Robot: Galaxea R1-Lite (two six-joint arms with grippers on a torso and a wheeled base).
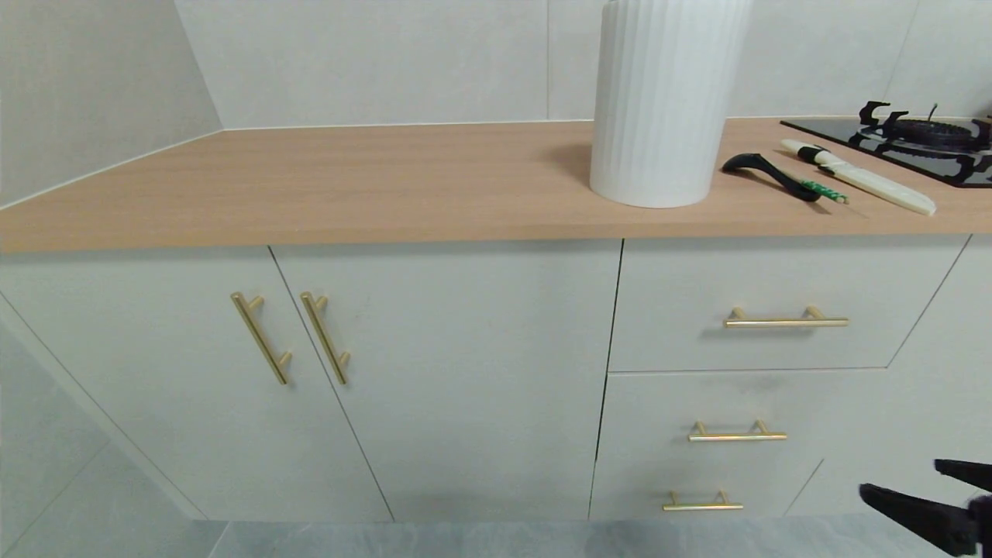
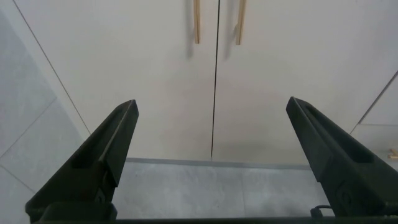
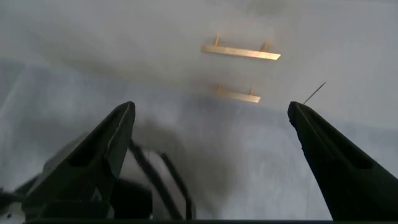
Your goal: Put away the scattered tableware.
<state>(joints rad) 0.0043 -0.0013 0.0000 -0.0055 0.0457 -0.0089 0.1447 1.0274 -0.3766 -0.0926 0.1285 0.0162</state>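
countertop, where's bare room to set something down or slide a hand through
The countertop is bare from the left wall corner across to the white ribbed container: the widest free patch. Right of the container it is crowded: the black peeler and white knife lie close together, with the stove just behind them.

Well above the right tool [image 1: 900,477], on the surface [image 1: 387,186], a utensil [image 1: 775,177] lies between a container [image 1: 663,101] on its left and a knife [image 1: 860,177] on its right. Drawers [image 1: 697,395] are left of the tool.

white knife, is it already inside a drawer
No, the white knife lies out on the wooden counter, between the black peeler and the stove.
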